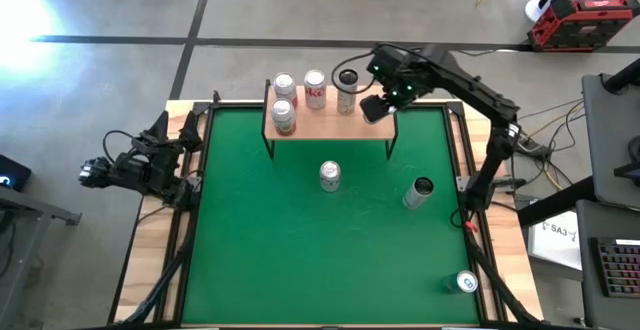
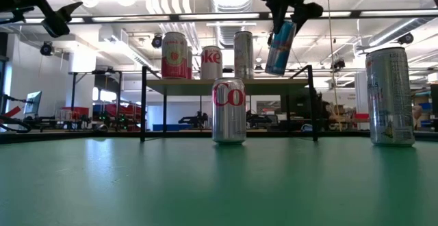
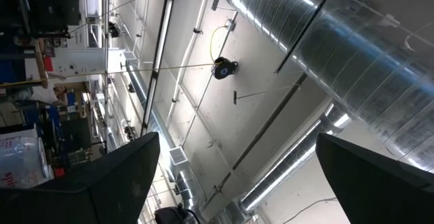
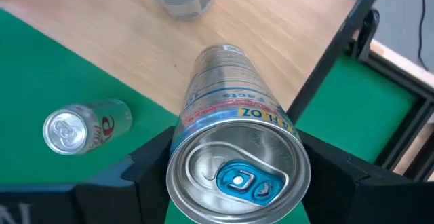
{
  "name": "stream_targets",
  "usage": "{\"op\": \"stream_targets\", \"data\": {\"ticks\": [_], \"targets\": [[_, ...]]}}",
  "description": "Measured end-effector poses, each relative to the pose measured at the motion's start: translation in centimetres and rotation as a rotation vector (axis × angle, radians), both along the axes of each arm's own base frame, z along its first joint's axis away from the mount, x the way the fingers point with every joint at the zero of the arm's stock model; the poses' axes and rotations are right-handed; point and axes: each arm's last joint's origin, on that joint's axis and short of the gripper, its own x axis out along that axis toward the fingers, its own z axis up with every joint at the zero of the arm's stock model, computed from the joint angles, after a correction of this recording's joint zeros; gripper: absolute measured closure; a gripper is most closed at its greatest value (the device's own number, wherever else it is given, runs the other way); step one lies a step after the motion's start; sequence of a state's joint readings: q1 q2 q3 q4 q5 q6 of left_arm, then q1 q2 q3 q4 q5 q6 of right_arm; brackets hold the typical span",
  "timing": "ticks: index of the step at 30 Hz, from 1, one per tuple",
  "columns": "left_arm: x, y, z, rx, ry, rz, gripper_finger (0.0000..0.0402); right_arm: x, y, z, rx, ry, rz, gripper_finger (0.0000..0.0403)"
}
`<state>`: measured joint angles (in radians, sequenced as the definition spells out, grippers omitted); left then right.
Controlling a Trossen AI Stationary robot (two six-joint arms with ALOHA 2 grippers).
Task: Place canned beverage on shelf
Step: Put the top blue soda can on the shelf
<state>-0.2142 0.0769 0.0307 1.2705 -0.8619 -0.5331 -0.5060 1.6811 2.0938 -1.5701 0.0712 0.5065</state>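
Observation:
The shelf (image 1: pixel 330 122) is a light-wood board on thin black legs at the far side of the green mat. Two cans (image 1: pixel 284 100), a red can (image 1: pixel 315 90) and a slim can (image 1: pixel 347 92) stand upright on the board. My right gripper (image 2: pixel 287 17) is above the board's right end, shut on a slim silver-and-blue canned beverage (image 2: pixel 280 48). My left gripper (image 3: pixel 237 183) stays open at the table's left edge, pointing up at the ceiling and holding nothing. My right gripper pinches the can's side wall just below the top rim (image 4: pixel 178 157) between its two fingers (image 4: pixel 146 166), one on each side. The fingers come from above, pointing steeply down. The can hangs tilted below them, its bottom end (image 2: pixel 274 72) just above the board.
A silver Coke can (image 1: pixel 330 176) stands upright on the mat in front of the shelf, and a slim can (image 1: pixel 418 192) stands to its right. Another can (image 1: pixel 467 282) is on the mat at the near right. The board's right end (image 4: pixel 285 41) is bare.

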Motion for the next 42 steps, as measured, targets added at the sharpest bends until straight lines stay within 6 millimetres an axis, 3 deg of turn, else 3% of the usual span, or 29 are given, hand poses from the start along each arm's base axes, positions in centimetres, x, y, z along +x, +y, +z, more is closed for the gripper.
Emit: {"op": "stream_targets", "data": {"ticks": [42], "targets": [[0.1, 0.0, 0.0, 0.002, 0.008, 0.0, 0.0022, 0.4, -0.4, -1.4, -0.052, 0.118, 0.292, 0.0156]]}}
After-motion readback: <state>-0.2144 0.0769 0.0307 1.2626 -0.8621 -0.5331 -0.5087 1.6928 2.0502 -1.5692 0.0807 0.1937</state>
